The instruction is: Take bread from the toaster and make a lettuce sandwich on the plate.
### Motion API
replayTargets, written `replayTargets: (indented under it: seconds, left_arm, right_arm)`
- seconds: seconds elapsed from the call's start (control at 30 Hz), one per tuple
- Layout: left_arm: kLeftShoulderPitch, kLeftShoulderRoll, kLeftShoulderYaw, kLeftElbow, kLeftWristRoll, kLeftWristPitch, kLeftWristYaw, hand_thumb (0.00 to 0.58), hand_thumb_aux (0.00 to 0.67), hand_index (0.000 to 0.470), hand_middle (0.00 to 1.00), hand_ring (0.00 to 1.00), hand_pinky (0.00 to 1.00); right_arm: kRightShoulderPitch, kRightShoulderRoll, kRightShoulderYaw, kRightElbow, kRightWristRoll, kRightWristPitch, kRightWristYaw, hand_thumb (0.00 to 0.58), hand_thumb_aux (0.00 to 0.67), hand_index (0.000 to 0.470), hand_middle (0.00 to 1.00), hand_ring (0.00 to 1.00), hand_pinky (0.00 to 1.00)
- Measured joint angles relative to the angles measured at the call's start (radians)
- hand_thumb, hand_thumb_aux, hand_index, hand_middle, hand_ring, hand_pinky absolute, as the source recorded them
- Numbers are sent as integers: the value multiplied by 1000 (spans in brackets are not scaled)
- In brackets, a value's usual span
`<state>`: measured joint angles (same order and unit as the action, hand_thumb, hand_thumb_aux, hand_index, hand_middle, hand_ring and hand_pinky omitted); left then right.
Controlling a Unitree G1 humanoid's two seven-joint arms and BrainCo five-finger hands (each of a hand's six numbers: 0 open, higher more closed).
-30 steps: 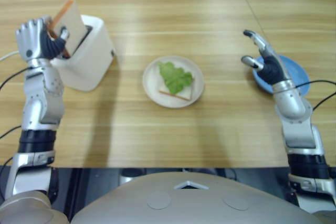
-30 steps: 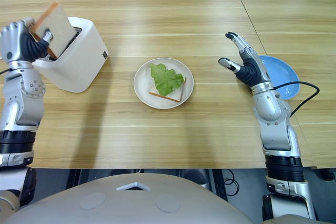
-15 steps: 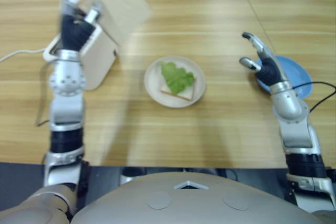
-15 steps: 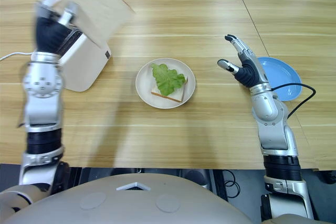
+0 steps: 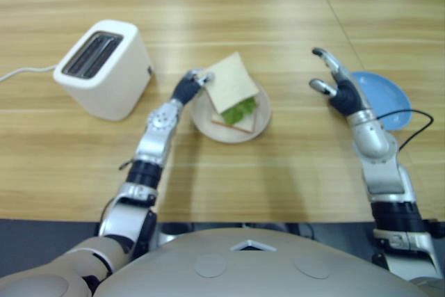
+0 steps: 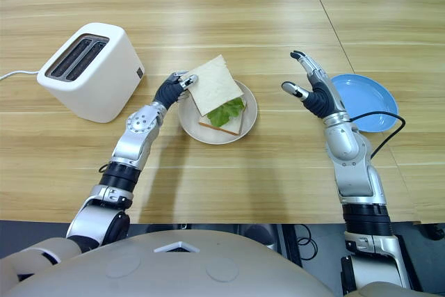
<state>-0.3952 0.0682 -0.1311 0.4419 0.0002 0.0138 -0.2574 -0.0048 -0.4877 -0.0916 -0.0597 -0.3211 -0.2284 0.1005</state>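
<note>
My left hand (image 6: 170, 90) is shut on a slice of bread (image 6: 217, 85), holding it by its left edge just over the white plate (image 6: 245, 126). On the plate lies a bottom slice (image 6: 224, 124) with a green lettuce leaf (image 6: 226, 110) on it; the held slice covers most of the leaf. The white toaster (image 6: 89, 69) stands at the left with both slots empty. My right hand (image 6: 310, 92) hovers open to the right of the plate, holding nothing.
A blue plate (image 6: 365, 102) lies at the right, just beyond my right hand, with a black cable (image 6: 379, 140) running past it. The toaster's cord (image 6: 14, 74) trails off the left edge. A seam (image 6: 327, 19) splits the wooden table at the right.
My left hand has carried the bread slice from above the toaster down and right to the plate, over the lettuce. The right hand has barely shifted. The view has hardly moved.
</note>
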Motion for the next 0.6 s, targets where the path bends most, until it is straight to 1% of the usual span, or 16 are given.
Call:
replayTargets:
  seconds: [0.13,0.33,0.5,0.6]
  left_arm:
    - [-67,4,-16,136,34,-33,-6,580,670,460,1000,1000,1000]
    - [-111,15,-51,297,87,-64,-37,580,670,460,1000,1000,1000]
    - [-131,18,-72,355,126,-67,-48,580,670,460,1000,1000,1000]
    - [-141,32,-86,368,146,-69,-51,580,670,460,1000,1000,1000]
  right_arm:
    - [1,0,10,6,-9,0,-1,0,0,0,0,0,0]
    - [1,-1,31,5,-51,-2,-2,0,0,0,0,0,0]
    - [0,-16,101,4,-141,-23,-3,0,0,0,0,0,0]
    - [-12,-43,172,4,-233,-57,-3,0,0,0,0,0,0]
